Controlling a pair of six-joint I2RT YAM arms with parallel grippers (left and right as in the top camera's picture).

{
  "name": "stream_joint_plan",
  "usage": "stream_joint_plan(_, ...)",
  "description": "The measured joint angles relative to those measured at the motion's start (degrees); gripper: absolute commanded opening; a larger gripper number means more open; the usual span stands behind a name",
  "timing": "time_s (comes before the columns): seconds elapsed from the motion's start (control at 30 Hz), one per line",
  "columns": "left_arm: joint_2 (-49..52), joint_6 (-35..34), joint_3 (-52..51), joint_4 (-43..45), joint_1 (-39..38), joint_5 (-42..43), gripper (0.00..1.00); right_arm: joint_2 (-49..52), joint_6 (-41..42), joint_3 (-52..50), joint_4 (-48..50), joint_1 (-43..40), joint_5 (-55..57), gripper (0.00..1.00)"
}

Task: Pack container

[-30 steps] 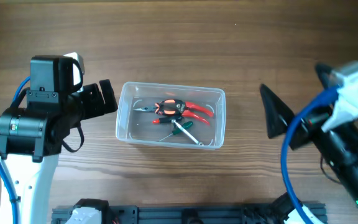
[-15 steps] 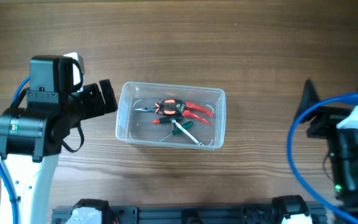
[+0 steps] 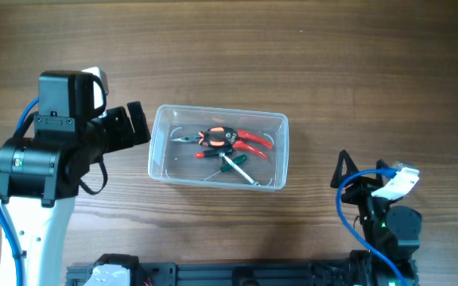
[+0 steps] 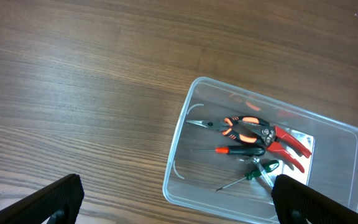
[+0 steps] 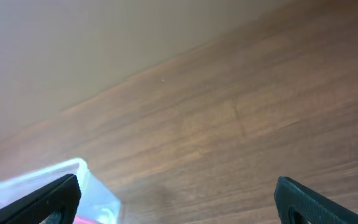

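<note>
The clear rectangular plastic tub (image 3: 221,113) sits mid wooden surface (image 3: 332,63), with red-handled pliers (image 3: 230,139) and a green-handled screwdriver (image 3: 233,164) inside. The left pincer (image 4: 178,196) and right pincer (image 5: 179,198) both gape empty. The left, near the tub's end, could knock it askew if swung carelessly.

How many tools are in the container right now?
3. In the container, red-handled pliers lie across the middle, a red-and-black screwdriver alongside them, and a green-handled screwdriver beyond that. Something small may hide underneath.
</note>
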Motion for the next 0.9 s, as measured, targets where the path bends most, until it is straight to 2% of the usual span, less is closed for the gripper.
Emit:
stream_joint_plan(0.13,0.0,0.0,0.0,0.0,0.0,0.0,1.0,-0.09,14.8,0.0,-0.15,0.0,-0.02,1.0)
stream_joint_plan(0.3,0.0,0.0,0.0,0.0,0.0,0.0,1.0,-0.11,40.96,-0.04,-0.57,0.0,-0.17,1.0)
stream_joint_plan(0.47,0.0,0.0,0.0,0.0,0.0,-0.02,1.0,-0.11,79.67,-0.04,-0.57,0.0,-0.22,1.0)
stream_joint_plan(0.53,0.0,0.0,0.0,0.0,0.0,0.0,1.0,-0.11,85.81,-0.04,-0.59,0.0,-0.22,1.0)
stream_joint_plan(0.63,-0.26,0.44,-0.35,2.49,0.0,-2.38,1.0,-0.11,90.23,-0.04,-0.59,0.0,-0.22,1.0)
stream_joint_plan(0.67,-1.07,0.57,-1.7,7.1,0.0,-3.39,1.0,-0.11,90.71,-0.04,-0.55,0.0,-0.24,1.0)
stream_joint_plan(0.73,-6.08,0.7,-8.17,22.86,0.0,-5.29,1.0,-0.31,91.67,-0.04,-0.63,0.0,-0.22,1.0)
stream_joint_plan(0.77,-10.43,0.72,-13.55,33.9,0.0,-5.92,1.0,-0.33,91.71,-0.04,-0.55,0.0,-0.22,1.0)
stream_joint_plan(0.8,-11.65,0.76,-14.73,35.32,0.0,-6.05,1.0,-0.37,91.93,-0.04,-0.61,0.0,-0.24,1.0)
stream_joint_plan(0.83,-20.48,0.79,-26.49,53.96,0.07,-6.54,1.0,-0.44,92.13,-0.04,-0.61,0.0,-0.22,1.0)
stream_joint_plan(0.9,-27.5,0.83,-34.84,61.79,0.87,-6.54,1.0,-0.46,92.13,-0.04,-0.59,0.0,-0.22,1.0)
